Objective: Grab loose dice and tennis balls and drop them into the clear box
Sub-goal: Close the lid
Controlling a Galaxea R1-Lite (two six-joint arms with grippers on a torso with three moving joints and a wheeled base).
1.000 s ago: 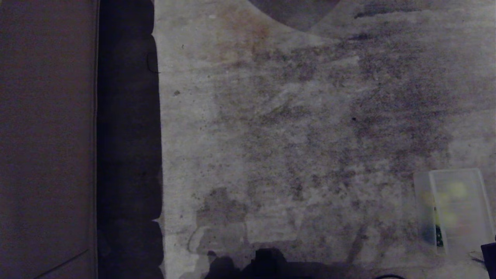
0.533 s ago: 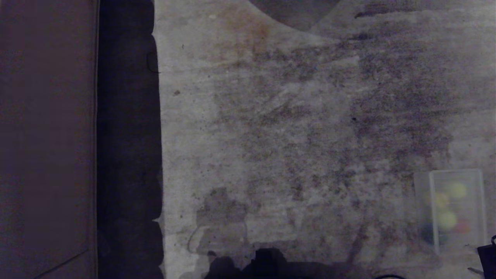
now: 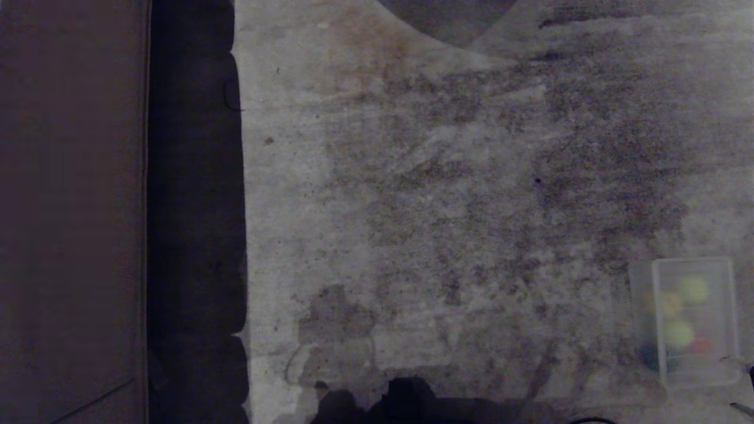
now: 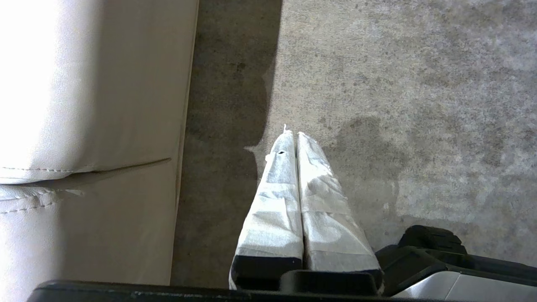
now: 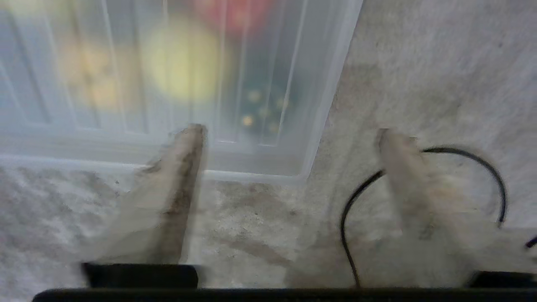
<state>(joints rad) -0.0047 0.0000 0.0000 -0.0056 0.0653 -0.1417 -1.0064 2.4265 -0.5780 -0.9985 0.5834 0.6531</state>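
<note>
The clear box (image 3: 695, 321) rests on the stained grey floor (image 3: 447, 194) at the near right of the head view, with a flat ribbed translucent lid (image 5: 138, 75) lying over it. Seen blurred through the lid: two tennis balls (image 3: 694, 288), one toward the far end and one nearer the middle; a yellow-tan die (image 3: 668, 303) beside the far ball; a red die (image 3: 701, 344) and a dark green die (image 5: 262, 111) with pale pips toward the near end. All lie inside the box walls.

The right gripper (image 5: 289, 134) hangs at the near corner of the box, jaws wide apart and holding nothing; one finger (image 5: 180, 167) overlaps the lid's edge, the other stands over bare floor outside the box wall. A thin black cable (image 5: 348, 209) loops on the floor by the outer finger. In the head view only a sliver of this gripper shows at the right edge.

The left gripper (image 4: 295, 136) is parked above the floor, its white-wrapped fingers pressed together and empty, near the shadowed gap beside a pale upholstered sofa (image 4: 84, 105).
</note>
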